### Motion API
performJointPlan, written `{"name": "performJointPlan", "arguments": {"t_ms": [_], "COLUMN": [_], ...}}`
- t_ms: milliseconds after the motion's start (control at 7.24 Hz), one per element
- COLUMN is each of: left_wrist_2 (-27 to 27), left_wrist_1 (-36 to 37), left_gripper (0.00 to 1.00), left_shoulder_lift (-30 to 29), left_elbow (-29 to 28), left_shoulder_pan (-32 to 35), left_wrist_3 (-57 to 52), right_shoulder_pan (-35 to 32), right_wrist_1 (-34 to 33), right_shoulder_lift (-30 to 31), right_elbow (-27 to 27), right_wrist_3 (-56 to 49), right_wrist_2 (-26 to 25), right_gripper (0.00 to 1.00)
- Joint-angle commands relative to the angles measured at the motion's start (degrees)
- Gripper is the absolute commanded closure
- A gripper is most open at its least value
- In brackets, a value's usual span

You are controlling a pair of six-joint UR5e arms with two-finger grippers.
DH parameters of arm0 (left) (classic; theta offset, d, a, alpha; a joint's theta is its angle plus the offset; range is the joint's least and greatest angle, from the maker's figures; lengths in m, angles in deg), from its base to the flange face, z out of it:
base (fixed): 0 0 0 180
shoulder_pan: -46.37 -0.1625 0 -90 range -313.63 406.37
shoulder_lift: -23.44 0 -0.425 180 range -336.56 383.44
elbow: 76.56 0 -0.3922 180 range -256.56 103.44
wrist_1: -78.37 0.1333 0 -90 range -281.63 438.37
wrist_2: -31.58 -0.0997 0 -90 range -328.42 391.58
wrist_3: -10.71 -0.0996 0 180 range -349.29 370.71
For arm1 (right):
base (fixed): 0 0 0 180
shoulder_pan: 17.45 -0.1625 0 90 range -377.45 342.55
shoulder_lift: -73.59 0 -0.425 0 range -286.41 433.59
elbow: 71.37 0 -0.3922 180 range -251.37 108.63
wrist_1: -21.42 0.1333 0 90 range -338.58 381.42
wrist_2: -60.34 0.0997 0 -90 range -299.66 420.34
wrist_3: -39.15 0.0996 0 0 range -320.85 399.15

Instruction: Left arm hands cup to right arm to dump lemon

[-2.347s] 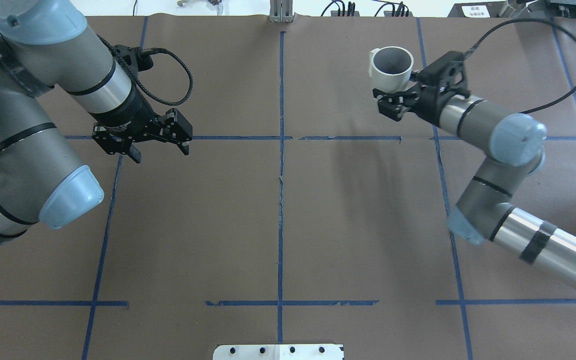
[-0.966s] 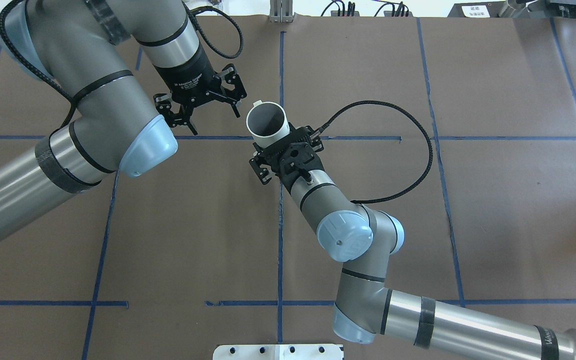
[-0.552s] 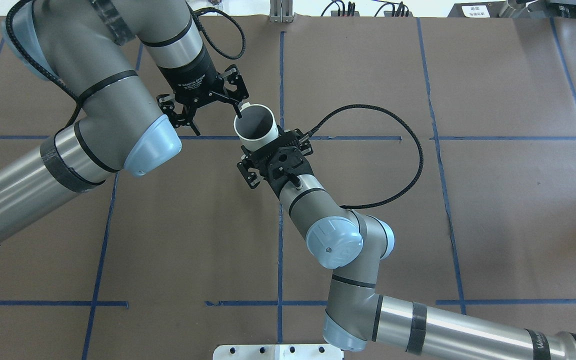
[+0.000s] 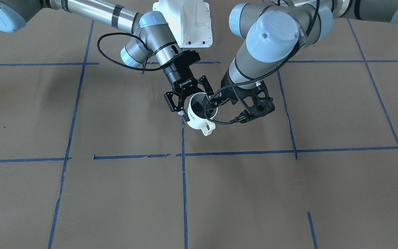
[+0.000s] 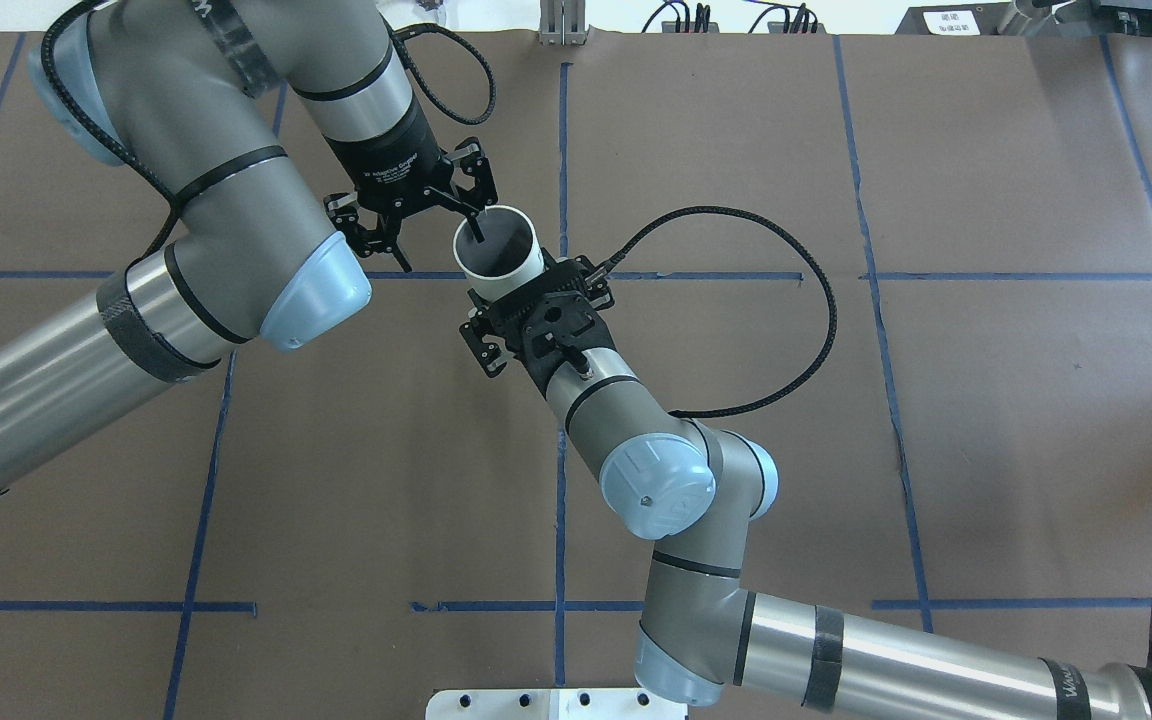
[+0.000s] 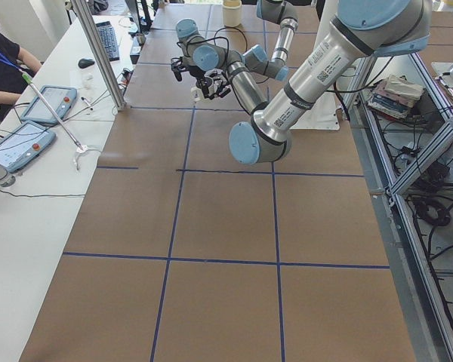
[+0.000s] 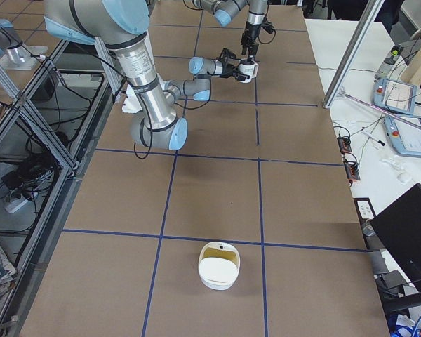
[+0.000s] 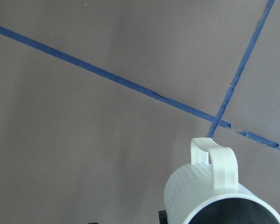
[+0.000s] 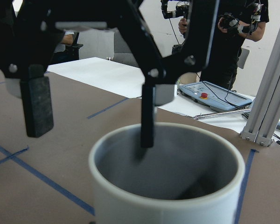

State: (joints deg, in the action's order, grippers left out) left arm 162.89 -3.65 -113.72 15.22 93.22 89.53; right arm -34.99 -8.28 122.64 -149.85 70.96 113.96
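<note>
The desk (image 5: 986,400) under me wears a matt brown paper-like sheet, smooth and unbroken, ruled with dull blue tape (image 5: 563,150) frayed in places. The cup (image 8: 191,193) is smooth off-white with a soft sheen outside and a flat grey inside. My left fingers (image 9: 37,105) end in dull, dark, rubbery-looking pads on black links with a faint gloss. My right arm (image 5: 896,655) is satin bare metal; its joint caps (image 5: 658,490) look like smooth pale blue plastic
</note>
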Motion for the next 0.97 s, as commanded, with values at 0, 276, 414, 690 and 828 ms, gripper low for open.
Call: {"name": "performJointPlan", "arguments": {"t_ms": [0,276,414,690,828], "left_wrist_2": [0.1,0.1,0.1,0.0,0.0], "left_wrist_1": [-0.2,-0.2,-0.5,-0.6,-1.2], "left_gripper": [0.30,0.40,0.44,0.48,0.49], "left_shoulder_lift": [-0.1,-0.1,-0.1,-0.1,-0.1], "left_elbow": [0.1,0.3,0.3,0.4,0.3], "left_shoulder_pan": [0.0,-0.4,-0.6,-1.7,-1.8], "left_wrist_3": [0.2,0.2,0.0,-0.1,0.0], "right_shoulder_pan": [0.1,0.1,0.1,0.1,0.1], "right_wrist_1": [0.0,0.0,0.0,0.0,0.0], "right_shoulder_lift": [-0.1,-0.1,-0.1,-0.1,-0.1], "right_elbow": [0.0,0.0,0.0,0.0,0.0], "right_wrist_3": [0.0,0.0,0.0,0.0,0.0], "right_wrist_2": [0.0,0.0,0.0,0.0,0.0], "right_gripper": [0.48,0.48,0.48,0.48,0.48]}}
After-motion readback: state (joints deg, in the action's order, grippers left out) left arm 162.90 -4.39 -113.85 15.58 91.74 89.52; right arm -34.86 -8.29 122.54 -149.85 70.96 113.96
